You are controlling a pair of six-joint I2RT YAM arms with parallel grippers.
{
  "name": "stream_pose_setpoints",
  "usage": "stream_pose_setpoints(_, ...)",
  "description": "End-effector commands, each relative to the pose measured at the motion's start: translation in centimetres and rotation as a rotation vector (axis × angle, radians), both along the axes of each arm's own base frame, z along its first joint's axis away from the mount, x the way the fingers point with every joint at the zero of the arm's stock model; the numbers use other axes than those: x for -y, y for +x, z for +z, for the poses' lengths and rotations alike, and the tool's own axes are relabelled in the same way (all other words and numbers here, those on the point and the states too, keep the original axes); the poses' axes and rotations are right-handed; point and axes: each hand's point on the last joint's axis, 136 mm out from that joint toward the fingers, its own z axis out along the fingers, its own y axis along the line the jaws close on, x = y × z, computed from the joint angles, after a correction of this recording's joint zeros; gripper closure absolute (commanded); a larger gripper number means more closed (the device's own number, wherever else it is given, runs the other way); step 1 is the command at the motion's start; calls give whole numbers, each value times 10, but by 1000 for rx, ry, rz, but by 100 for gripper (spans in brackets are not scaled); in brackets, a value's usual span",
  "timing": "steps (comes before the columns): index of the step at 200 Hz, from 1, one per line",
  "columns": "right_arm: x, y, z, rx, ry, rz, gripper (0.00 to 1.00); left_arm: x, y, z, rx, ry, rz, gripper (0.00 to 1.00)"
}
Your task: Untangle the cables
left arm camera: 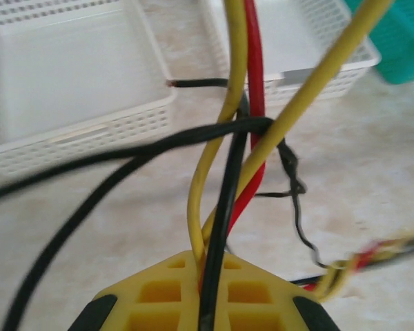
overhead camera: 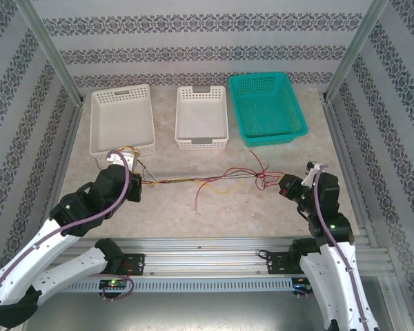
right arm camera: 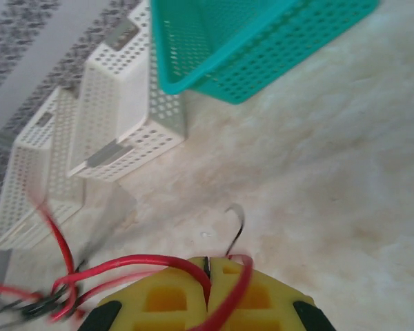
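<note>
while the left gripper (left arm camera: 207, 265) clamps thin glossy cables (overhead camera: 207, 181), red, yellow and black, the right gripper (right arm camera: 208, 265) pinches their red strands; bundle stretches between them over the marbled table (overhead camera: 228, 214), perforated white baskets (overhead camera: 121, 121) and teal basket (overhead camera: 265, 110) beyond.

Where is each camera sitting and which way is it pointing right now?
Top external: above and behind the arms, looking down at the table; both arms show, left fingers and right fingers holding the cables between them.
Left wrist: on the left arm, facing the two white baskets; its yellow fingers grip the cables.
Right wrist: on the right arm, facing the teal basket; its yellow fingers clamp a red cable.
Shared: both wrist views catch the white baskets and cables.
</note>
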Motion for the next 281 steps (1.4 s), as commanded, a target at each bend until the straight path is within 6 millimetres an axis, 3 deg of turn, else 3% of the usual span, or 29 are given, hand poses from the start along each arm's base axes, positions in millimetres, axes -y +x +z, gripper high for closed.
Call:
stream_pose_setpoints(1,31,2,7,-2,-82,-144,100,-49,-8,1,-4,246,111,100)
stream_pose_setpoints(58,48,-3,12,-13,-143,-202,100,-49,-3,5,6,265,111,100)
stream_pose_setpoints(90,64,-11,4,-53,-177,-285,100,-57,-1,18,40,284,137,100)
stream_pose_setpoints(120,66,-11,-1,-76,-167,-297,100,-60,0,21,32,300,147,100)
stream_pose_setpoints(157,87,-20,-7,-133,-201,-407,100,-73,-1,40,83,301,201,100)
stream_pose_setpoints(197,95,-21,-14,-173,-203,-447,100,-85,-3,63,131,307,244,100)
stream_pose_setpoints(242,96,-20,-16,-174,-210,-451,100,-91,-3,77,156,322,268,100)
stream_pose_setpoints(258,91,-15,-17,-168,-188,-426,100,-84,-3,77,157,274,237,100)
stream_pose_setpoints(281,63,3,-17,-139,-93,-279,100,-64,2,59,83,223,166,100)
